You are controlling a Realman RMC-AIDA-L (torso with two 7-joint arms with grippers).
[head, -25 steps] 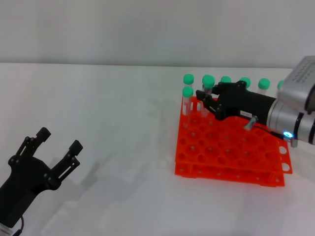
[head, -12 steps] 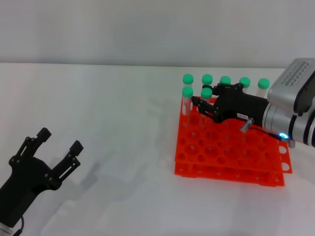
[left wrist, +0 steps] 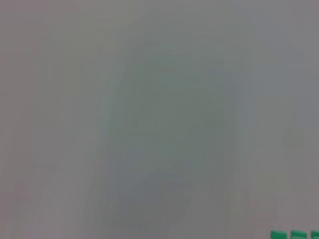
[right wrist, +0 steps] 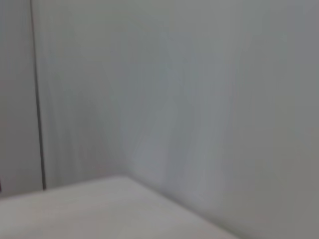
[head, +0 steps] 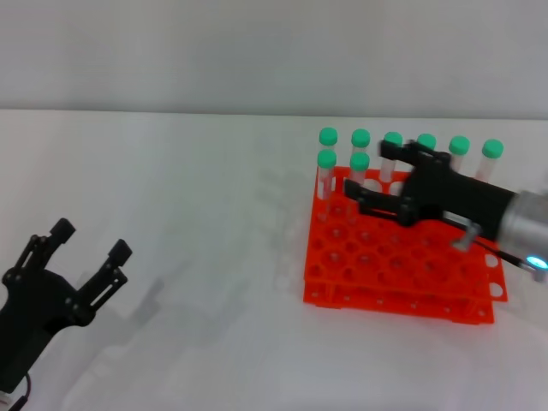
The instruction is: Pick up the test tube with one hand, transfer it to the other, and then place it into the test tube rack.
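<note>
Left tool (head: 87, 239) hangs spread and holding nothing at 8 o'clock over the surface (head: 197, 257). Right tool (head: 366, 174), fingers apart, hovers over the rack (head: 396, 270) at 3 o'clock, just beside the tube (head: 358, 174) standing in the rack's second row.
</note>
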